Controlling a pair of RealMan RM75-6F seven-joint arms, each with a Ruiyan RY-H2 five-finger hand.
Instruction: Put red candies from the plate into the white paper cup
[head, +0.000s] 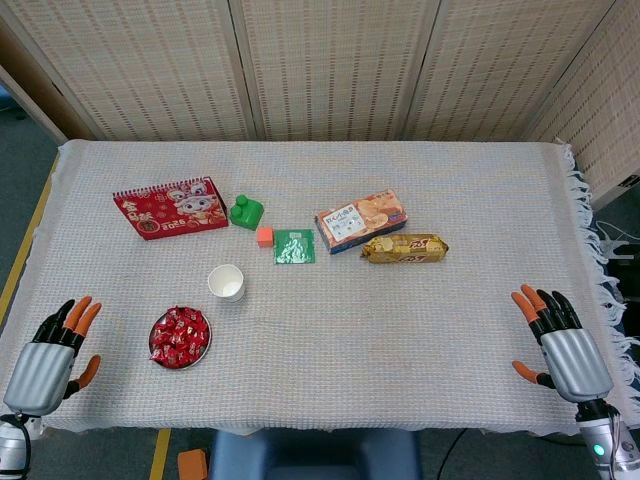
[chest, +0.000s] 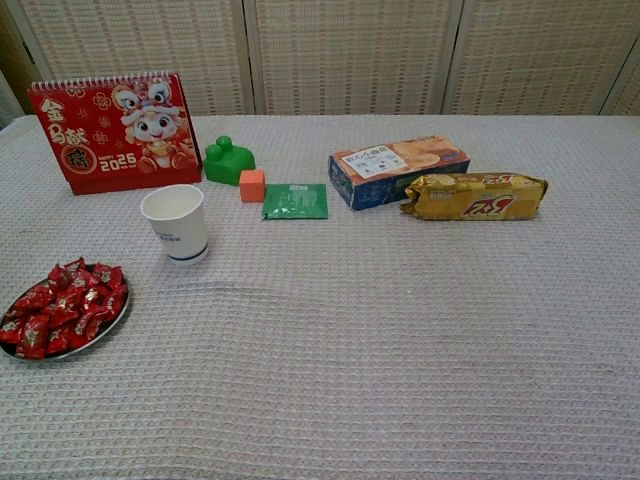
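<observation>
Candies (head: 180, 337) near empty left hand (head: 50, 360).

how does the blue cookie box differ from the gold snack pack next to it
The blue cookie box is a stiff, flat-sided carton; the gold snack pack is a soft, crinkled wrapper with crimped ends. The box lies farther back and angled, the pack nearer the robot. Both lie flat on the table, touching or nearly so.
</observation>
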